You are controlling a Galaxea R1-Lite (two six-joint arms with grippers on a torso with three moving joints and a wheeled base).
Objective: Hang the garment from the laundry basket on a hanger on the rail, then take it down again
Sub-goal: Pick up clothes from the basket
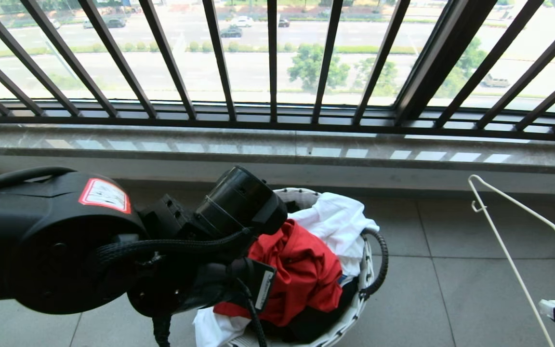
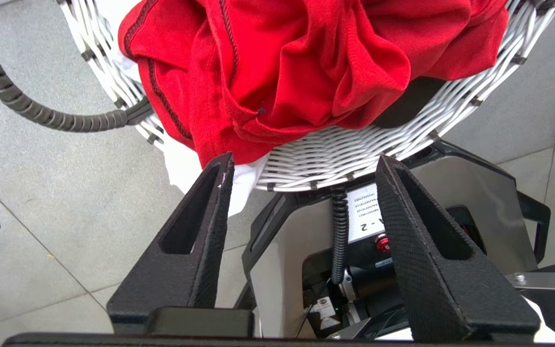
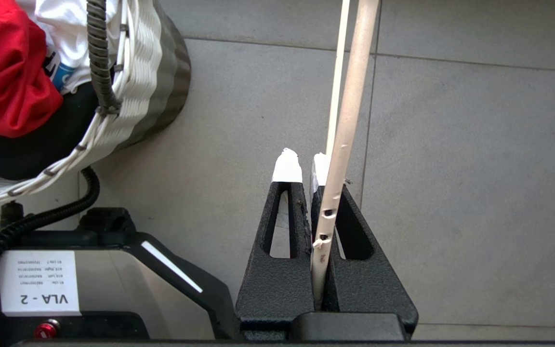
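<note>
On a grey-tiled balcony floor, the robot's black left arm fills the near left of the head view, its left gripper (image 2: 301, 168) poised just over the near rim of the small round woven laundry basket with white rim (image 1: 367, 270), jaws spread apart and holding nothing. Just beyond the fingertips, the crumpled red short-sleeved T-shirt (image 1: 301, 274) lies heaped in the basket, spilling over its wicker edge, with a white garment (image 1: 337, 224) beside and under it. At the near right, the right gripper (image 3: 306, 166) is clamped on the thin cream-white wire hanger (image 1: 513, 255), which slants up over the tiles, well apart from the basket. Farther off run a pale stone sill (image 1: 277, 149) and the black vertical-barred balcony railing (image 1: 272, 62), with a road and trees beyond.
</note>
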